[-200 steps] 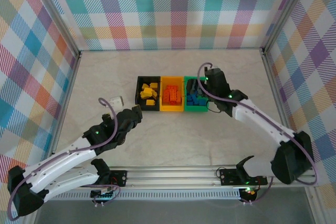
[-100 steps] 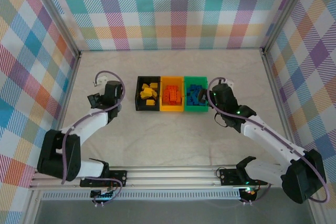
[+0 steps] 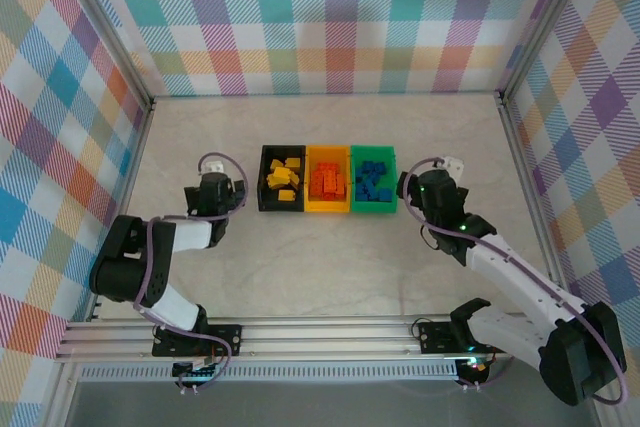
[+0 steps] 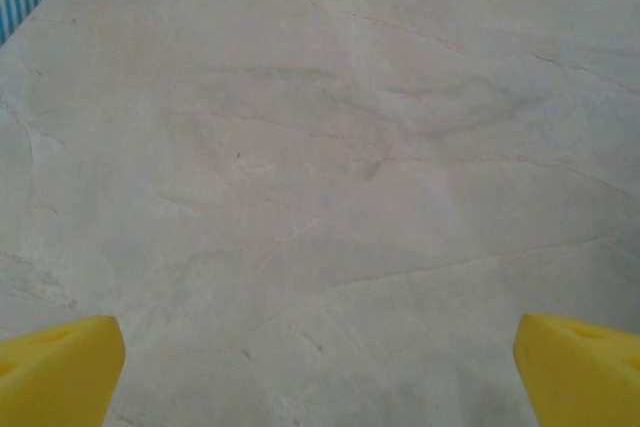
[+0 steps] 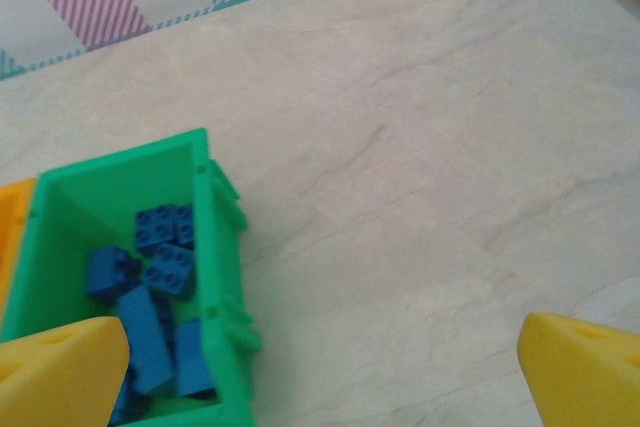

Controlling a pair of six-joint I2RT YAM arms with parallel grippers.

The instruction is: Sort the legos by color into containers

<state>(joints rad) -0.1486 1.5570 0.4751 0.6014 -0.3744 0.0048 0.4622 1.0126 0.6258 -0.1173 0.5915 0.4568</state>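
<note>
Arms have drawn back, left tool [image 4: 320,367] and right tool [image 5: 320,367] wide, empty, sorting apparently done: yellow legos [image 3: 283,177] in black bin [image 3: 263,187], orange legos [image 3: 326,183] in orange bin [image 3: 328,211], blue legos [image 5: 168,269] in green bin [image 5: 222,277].

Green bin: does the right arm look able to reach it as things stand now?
Probably yes. The right gripper is open and sits close beside the green bin, with only bare table next to it. Nothing appears to block the way.
</note>
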